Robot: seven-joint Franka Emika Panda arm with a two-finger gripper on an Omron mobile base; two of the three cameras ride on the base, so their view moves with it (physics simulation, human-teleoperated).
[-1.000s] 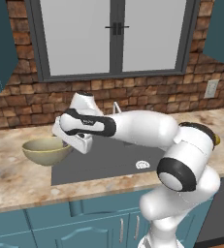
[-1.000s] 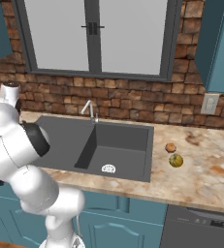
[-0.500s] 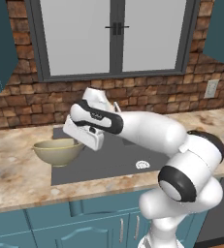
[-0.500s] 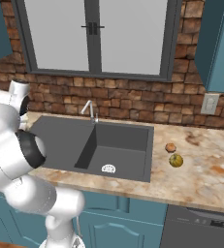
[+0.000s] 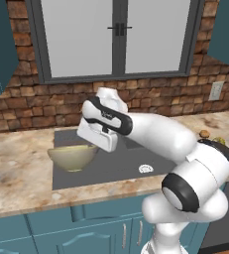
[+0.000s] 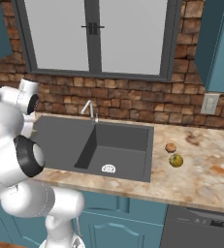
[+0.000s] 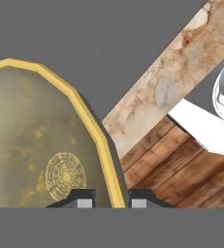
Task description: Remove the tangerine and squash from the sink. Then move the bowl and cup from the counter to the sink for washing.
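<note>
**Kid:** Bowl (image 5: 72, 157) first! Where is it now?

**Helper:** You have it up over the flat side of the sink (image 5: 131, 163), by the left edge. The gripper (image 7: 112, 199) is pinched on its thin yellow rim, one tip inside and one outside.

**Kid:** What could go wrong?

**Helper:** You only hold one edge. The bowl is wide and looks smooth, like pottery, so I think it could tip or slip out. If you let go too high, it could bang on the hard dark sink.

**Kid:** And the fruit?

**Helper:** The tangerine (image 6: 170, 147), a tiny orange ball, and the squash (image 6: 176, 160), round and yellow-green, sit close together on the speckled stone counter (image 6: 200, 164), right of the sink.
</note>
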